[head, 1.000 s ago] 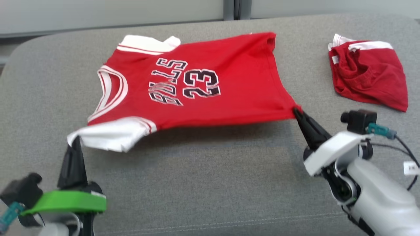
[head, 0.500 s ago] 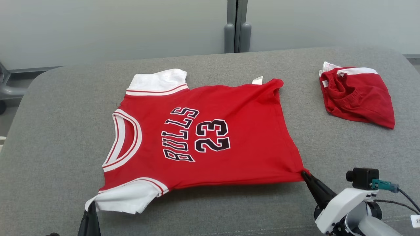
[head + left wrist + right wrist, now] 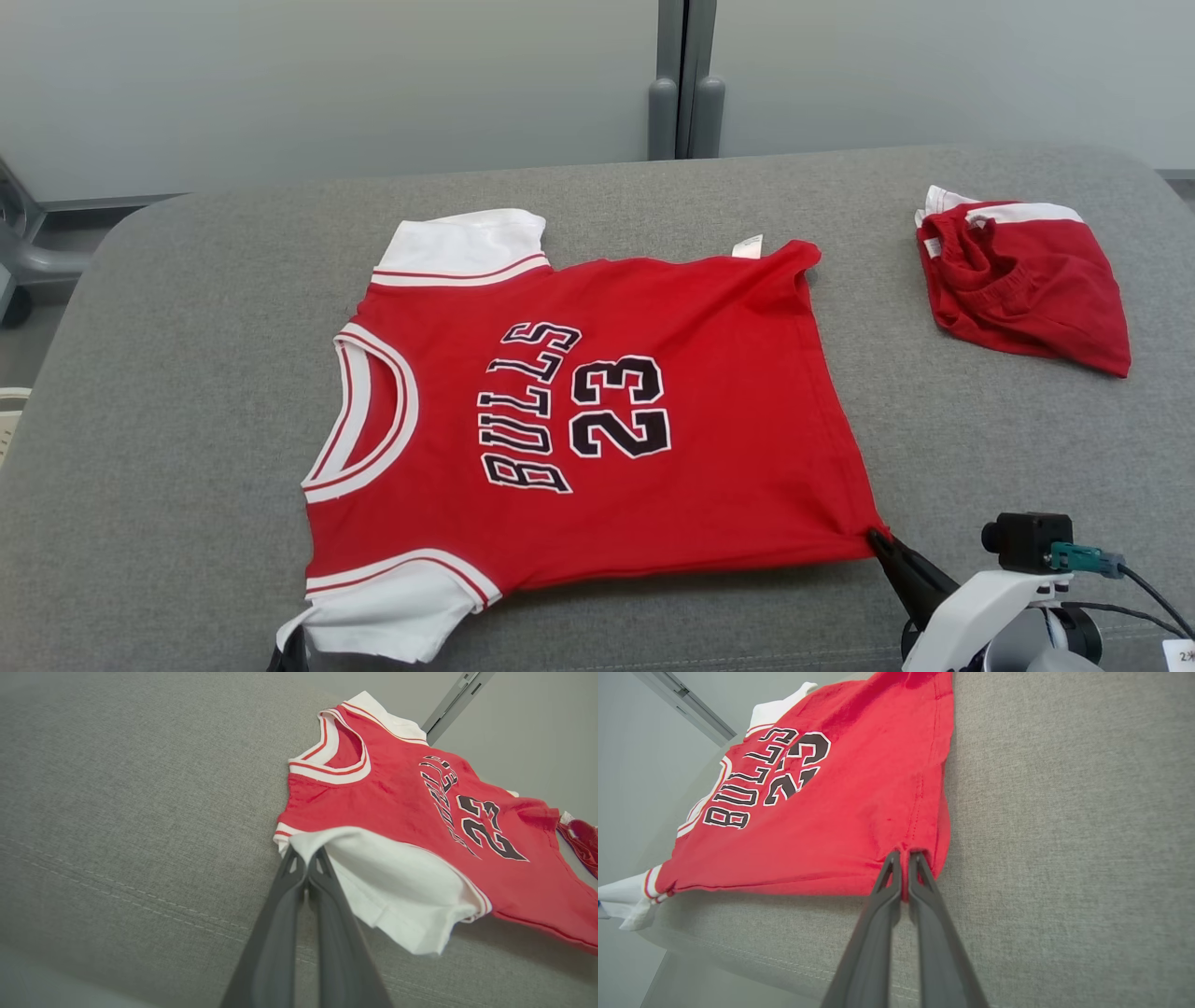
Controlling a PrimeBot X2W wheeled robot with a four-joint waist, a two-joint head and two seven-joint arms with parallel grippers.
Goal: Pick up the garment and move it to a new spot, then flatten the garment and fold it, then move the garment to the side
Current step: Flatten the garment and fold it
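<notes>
**Item 1. Jersey** (image 3: 597, 411). Red, with white short sleeves, a round neck trimmed in white and red, and "BULLS" over "23" printed in black with a white outline. Spread print-up across the middle of the desk (image 3: 168, 355), neck toward the robot's left and hem toward its right. Far sleeve and far side lying flat on the fabric. Near side raised slightly between the two tools, with shadow beneath. Small white label (image 3: 747, 245) poking out at the far hem corner.

**Item 2. Left tool** (image 3: 306, 851). Two long dark fingers pressed together, pinching the edge of the near white sleeve. Sleeve cloth draped over the fingertips and hanging loose just beside them, clear of the desk.

**Item 3. Right tool** (image 3: 903, 856). Fingers likewise closed tight, gripping the near hem corner of the jersey at the stitched seam. Seen from the head as a dark point at that corner, with the white wrist housing and a small black camera (image 3: 1027, 539) just behind.

**Item 4. Desk.** Grey woven upholstery, rounded corners, a double line of stitching along the near edge.

**Item 5. Crumpled red garment** (image 3: 1027, 289). White band along its far edge, bunched into a rough wedge. Placed at the desk's far right, well apart from the jersey and from both tools.

**Item 6. Background.** Pale grey wall panels (image 3: 327, 84) behind the desk, with a darker grey post (image 3: 686, 103) at their join.
</notes>
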